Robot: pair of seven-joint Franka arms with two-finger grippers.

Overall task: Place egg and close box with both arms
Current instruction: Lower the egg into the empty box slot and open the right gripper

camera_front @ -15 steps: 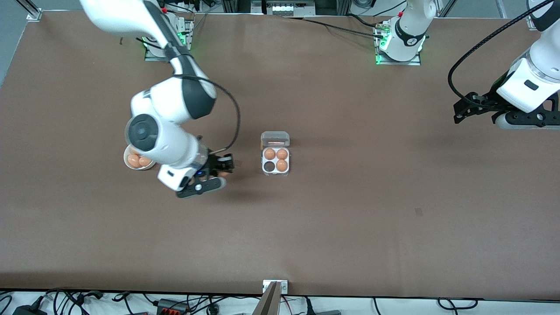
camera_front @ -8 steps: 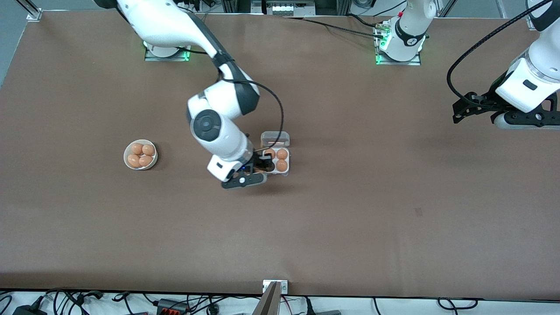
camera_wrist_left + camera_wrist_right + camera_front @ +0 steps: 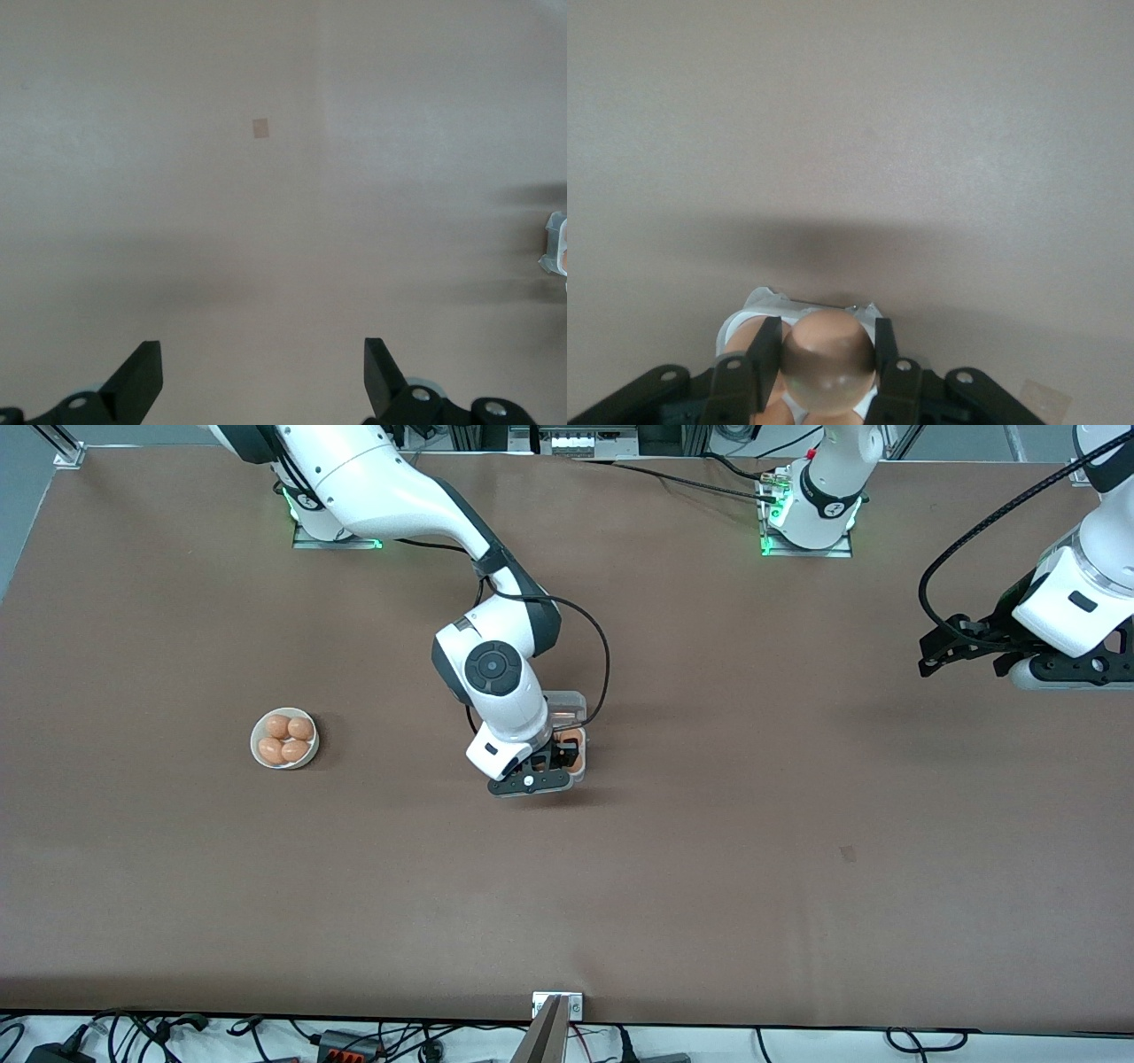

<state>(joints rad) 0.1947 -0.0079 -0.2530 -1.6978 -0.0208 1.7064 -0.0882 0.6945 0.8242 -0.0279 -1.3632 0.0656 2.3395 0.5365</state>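
Note:
The box (image 3: pixel 578 765) stands mid-table with its clear lid (image 3: pixel 567 706) open and upright; most of its tray is hidden under my right gripper. My right gripper (image 3: pixel 551 763) is over the box and shut on a brown egg (image 3: pixel 828 359). In the right wrist view the gripper (image 3: pixel 827 343) holds this egg just above the whitish tray (image 3: pixel 753 307), where another egg (image 3: pixel 751 338) sits. My left gripper (image 3: pixel 941 651) is open and empty, waiting above the table at the left arm's end. In the left wrist view the gripper (image 3: pixel 261 361) frames bare table, with a corner of the box (image 3: pixel 555 244) at the edge.
A round white bowl (image 3: pixel 306 755) holding several brown eggs sits toward the right arm's end of the table. A small tape patch (image 3: pixel 848 855) lies on the brown table, nearer the front camera than the left gripper; it also shows in the left wrist view (image 3: pixel 260 128).
My right arm has carried the egg from beside the bowl across to over the box. The bowl is now uncovered. My left arm has barely moved.

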